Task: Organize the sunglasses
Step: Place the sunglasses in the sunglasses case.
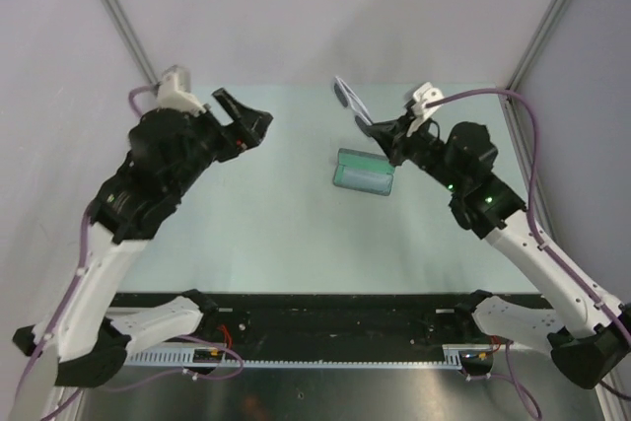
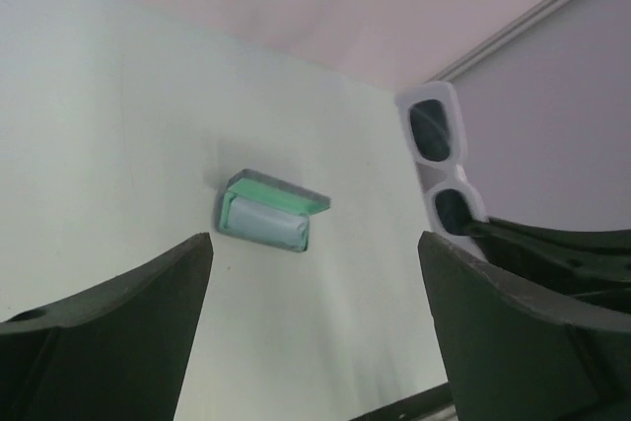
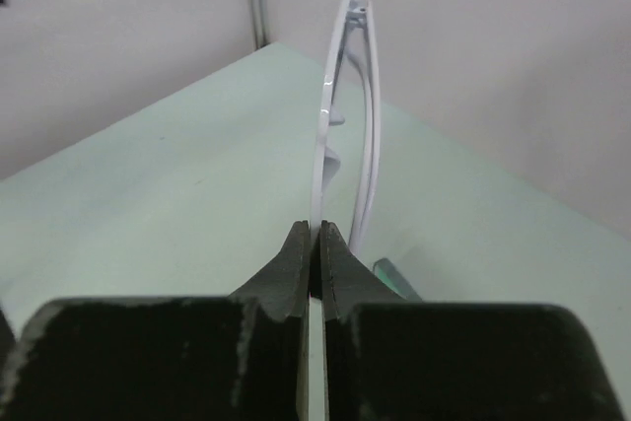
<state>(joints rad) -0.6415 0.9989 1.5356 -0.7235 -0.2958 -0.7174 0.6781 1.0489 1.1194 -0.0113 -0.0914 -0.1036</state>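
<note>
Fingertips of the right claw (image 3: 315, 248) pinch the sunglasses (image 3: 347, 96) by their thin white arms, holding them in the air over the far part of the bench (image 1: 246, 224), just beyond the open case (image 1: 365, 173). The left claw (image 1: 246, 115) hangs spread and empty, well apart. Such a narrow hold on slim plastic looks risky: the frame could swivel or slip on the way down and catch the case's rim.

Sunglasses (image 1: 348, 96) sit between the tips of the right gripper (image 1: 375, 129), sticking out ahead of it, above the table (image 1: 276, 234). Case (image 1: 365, 173) lies on the table just below and beside that gripper. Left gripper (image 1: 250, 117) hangs well apart, left of case and sunglasses.
</note>
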